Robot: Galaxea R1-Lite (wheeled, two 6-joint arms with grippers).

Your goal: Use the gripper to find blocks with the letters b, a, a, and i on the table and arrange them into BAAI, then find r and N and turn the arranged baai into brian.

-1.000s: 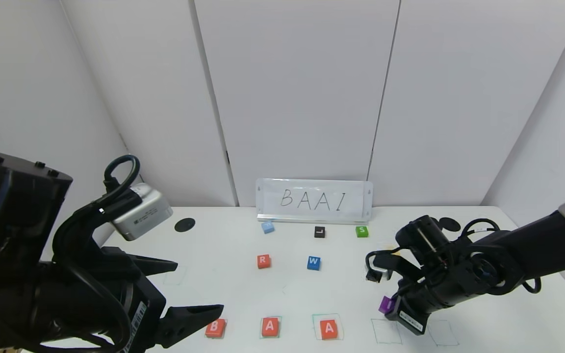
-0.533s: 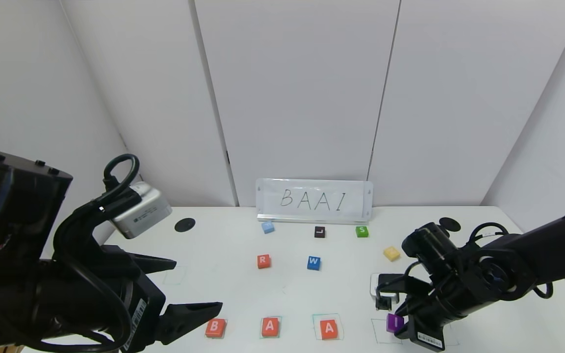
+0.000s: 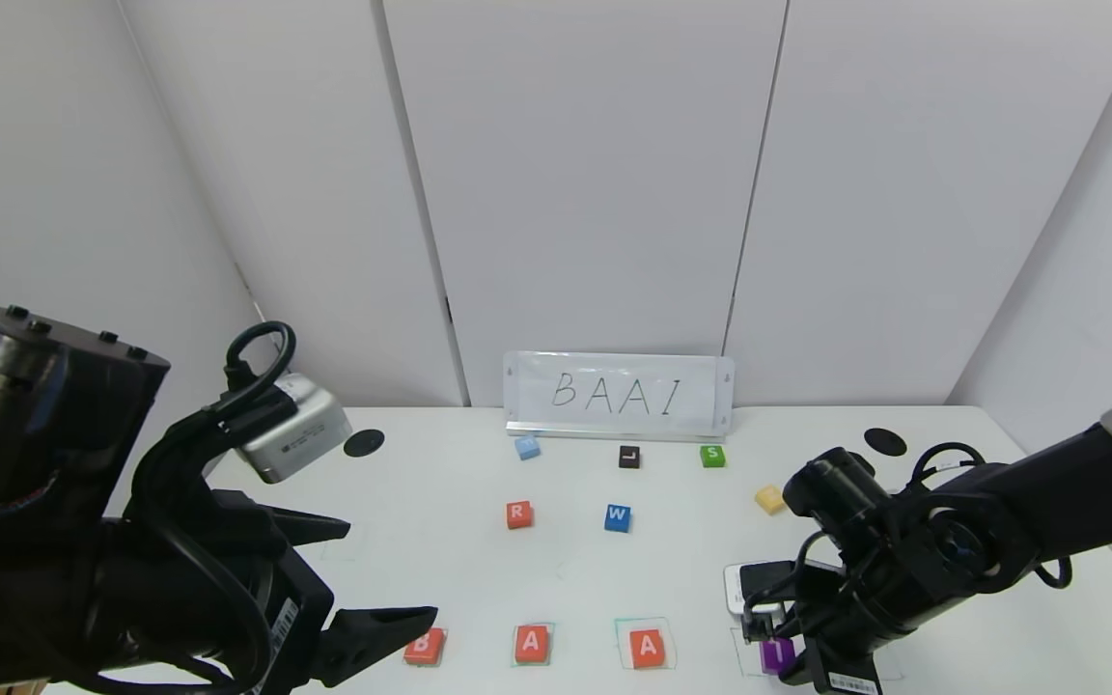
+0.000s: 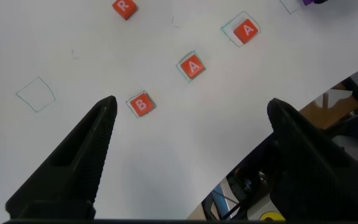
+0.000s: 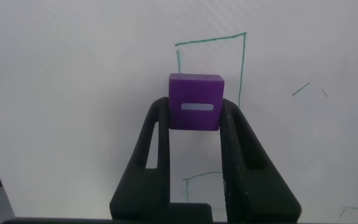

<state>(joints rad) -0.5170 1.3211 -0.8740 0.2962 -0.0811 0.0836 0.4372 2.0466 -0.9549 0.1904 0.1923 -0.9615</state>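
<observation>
Along the table's front run three orange-red blocks, B, A and A, each in a teal square. My right gripper is shut on the purple I block low over the teal square right of the second A. In the right wrist view the I block sits between the fingertips over that square's outline. The r lies mid-table. My left gripper hangs open at the front left, just left of B. No block marked N shows.
A BAAI sign stands at the back. Before it lie a light blue block, a black L and a green S. A blue W and a yellow block lie mid-table. The table's front edge is close under the left gripper.
My right gripper has carried the purple I block toward the table's front to over the teal square right of the second A. The left arm has shifted only slightly.
</observation>
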